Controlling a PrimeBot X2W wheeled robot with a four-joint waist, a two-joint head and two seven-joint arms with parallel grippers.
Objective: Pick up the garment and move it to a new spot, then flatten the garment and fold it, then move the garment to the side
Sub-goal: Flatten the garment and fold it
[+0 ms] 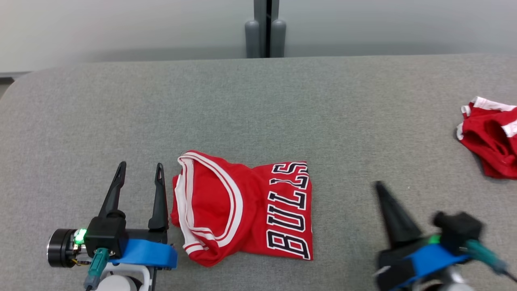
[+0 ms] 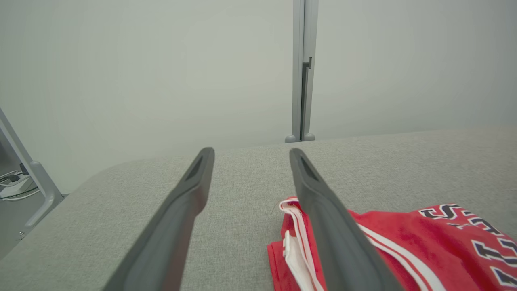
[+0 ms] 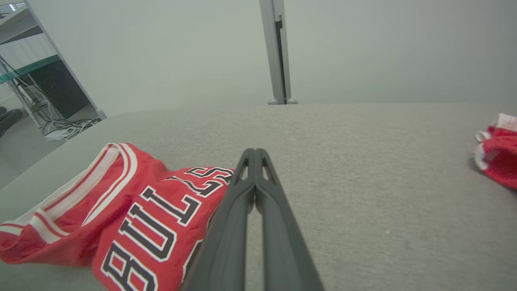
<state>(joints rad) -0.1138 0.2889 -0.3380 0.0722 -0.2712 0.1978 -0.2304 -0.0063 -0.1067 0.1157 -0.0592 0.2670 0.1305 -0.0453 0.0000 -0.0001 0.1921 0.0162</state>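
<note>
Grey fabric-covered desk spanning the frame. Lower centre: red sleeveless jersey with white trim and black "BULLS" lettering, lying folded in a compact block. Right edge, well apart: crumpled red-and-white garment. Lower left: left fingers, spread wide and empty, just beside the jersey's trimmed edge. Lower right: right fingers, pressed together on nothing, clear of the lettered edge. Probable hazard: a pinch catching only the top layer would let the fold spill open as the jersey is shifted aside; the textured desk cover could drag the lower layers.
</note>
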